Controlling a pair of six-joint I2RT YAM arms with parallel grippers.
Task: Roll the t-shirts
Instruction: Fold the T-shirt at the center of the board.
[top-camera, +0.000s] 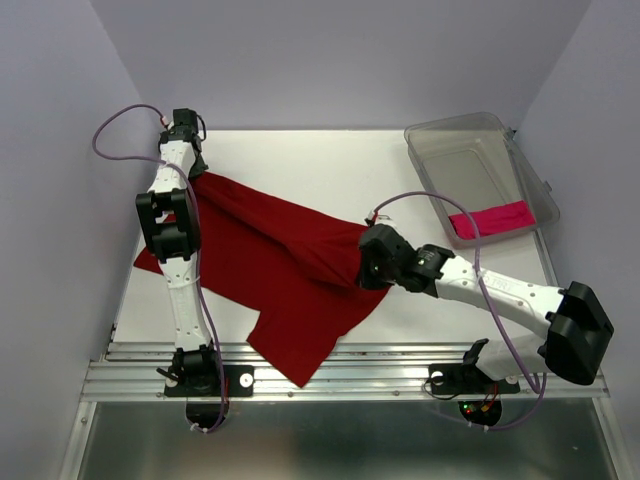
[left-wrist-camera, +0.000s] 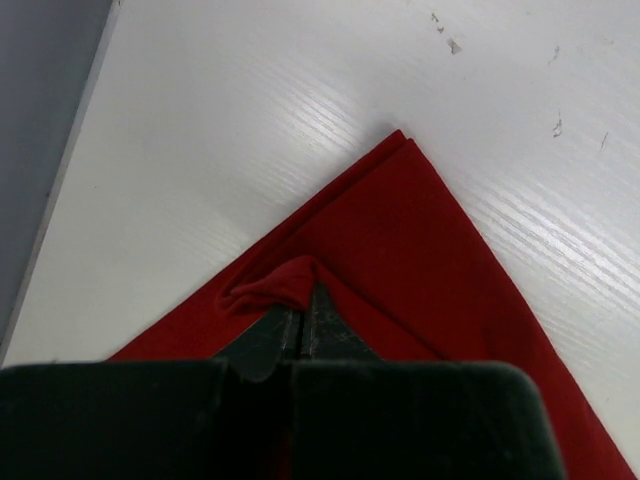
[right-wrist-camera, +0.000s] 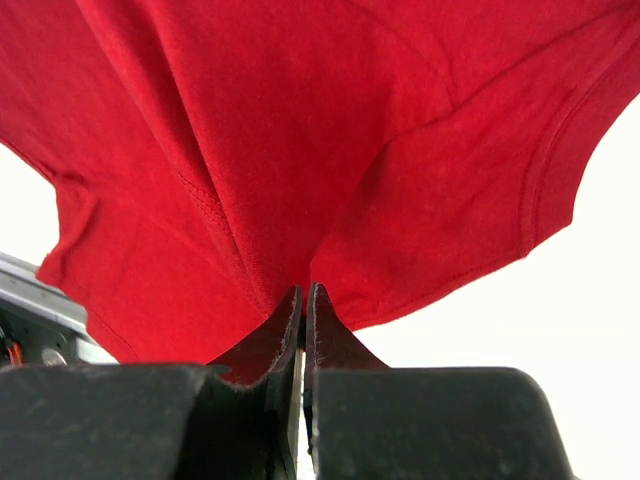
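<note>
A dark crimson t-shirt (top-camera: 270, 270) lies spread across the white table, stretched between both arms. My left gripper (top-camera: 193, 172) is at the shirt's far-left corner, shut on a pinched fold of the red cloth (left-wrist-camera: 285, 283). At the shirt's right side my right gripper (top-camera: 362, 262) is shut on the crimson t-shirt's fabric (right-wrist-camera: 300, 200), which hangs lifted and bunched at its fingertips (right-wrist-camera: 322, 305). A bright magenta-pink t-shirt (top-camera: 490, 220) lies as a small roll inside the clear bin.
A clear plastic bin (top-camera: 440, 150) stands at the back right of the table. The table's metal rail (top-camera: 340, 375) runs along the near edge, and the shirt's lower corner hangs over it. Lilac walls close in the sides.
</note>
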